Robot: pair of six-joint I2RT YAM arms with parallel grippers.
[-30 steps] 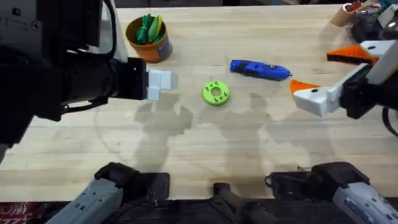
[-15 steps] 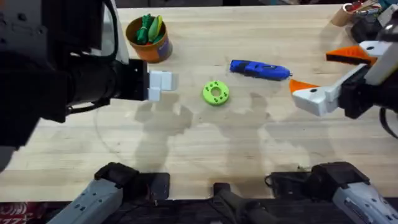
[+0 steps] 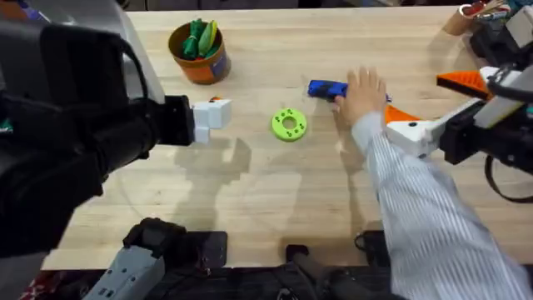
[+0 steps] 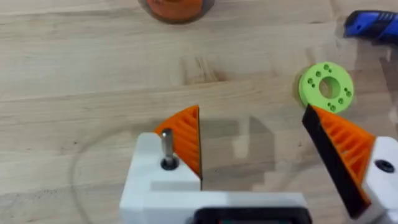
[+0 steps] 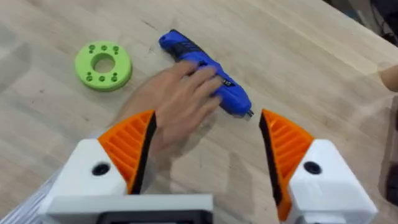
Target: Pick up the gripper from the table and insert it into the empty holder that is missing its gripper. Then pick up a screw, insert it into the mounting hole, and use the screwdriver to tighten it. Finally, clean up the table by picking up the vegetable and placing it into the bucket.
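- Counter (image 3: 275,200): light wooden planks, carrying all the task's things across its far half.
- Left arm: rises large and dark close under the overhead camera. Its tool (image 4: 261,149) hangs above bare wood, white fingers with orange ribbed pads spread wide, gripping nothing. Judged parked clear of the work.
- Right tool (image 5: 208,155): fingers spread wide and empty, hovering just short of the screwdriver with both pads facing it. Looks lined up for a grasp, but the way in is blocked.
- A person's hand (image 3: 363,93), on a striped sleeve reaching in from the near edge, lies on the screwdriver. Judged to be resetting or shifting it by hand; any robot move toward it risks contact with the hand.
- Bucket (image 3: 198,52): orange, at the far left of the counter, upright with mouth up. The vegetable (image 3: 197,37) stands inside it, dark green, leaning on the rim beside a yellow-green piece, so the clean-up step reads as done.
- Screwdriver (image 5: 205,73): bright blue, lying flat, right of the lime-green disc (image 3: 289,125). Long axis runs left to right across the counter; the dark narrow tip points right, toward the right tool. The hand covers its middle.
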